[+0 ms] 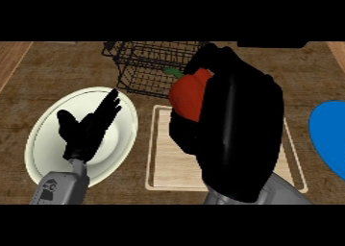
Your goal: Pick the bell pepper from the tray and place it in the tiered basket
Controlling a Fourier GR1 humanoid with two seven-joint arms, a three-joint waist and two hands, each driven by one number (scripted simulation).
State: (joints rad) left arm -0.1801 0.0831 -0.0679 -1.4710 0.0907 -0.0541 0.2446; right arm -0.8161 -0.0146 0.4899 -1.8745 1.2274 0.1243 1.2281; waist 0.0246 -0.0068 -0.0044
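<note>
Wooden counter (54,67) fills the view, brown grain, lighter strips at the far left and far right edges. Right hand (235,129) is the biggest thing here, a black mass raised close to the camera, over the pale wooden tray (164,168), which lies below and just left of it. Fingers curl round the red bell pepper (189,93); pepper sits at the hand's upper-left side, green stem pointing up-left, lifted off the tray. Black wire tiered basket (143,65) stands just beyond and left of the right hand, its near wires right beside the pepper; cannot tell if they touch. White plate (51,125) lies well left of the right hand, under the left hand (86,127). Left hand is spread, fingers straight and pointing up-right, thumb out to the left, holding nothing, grey forearm coming in from the lower edge. Blue plate (327,132) is just right of the right hand, cut by the view's edge, a small dark red thing on it at the border.
</note>
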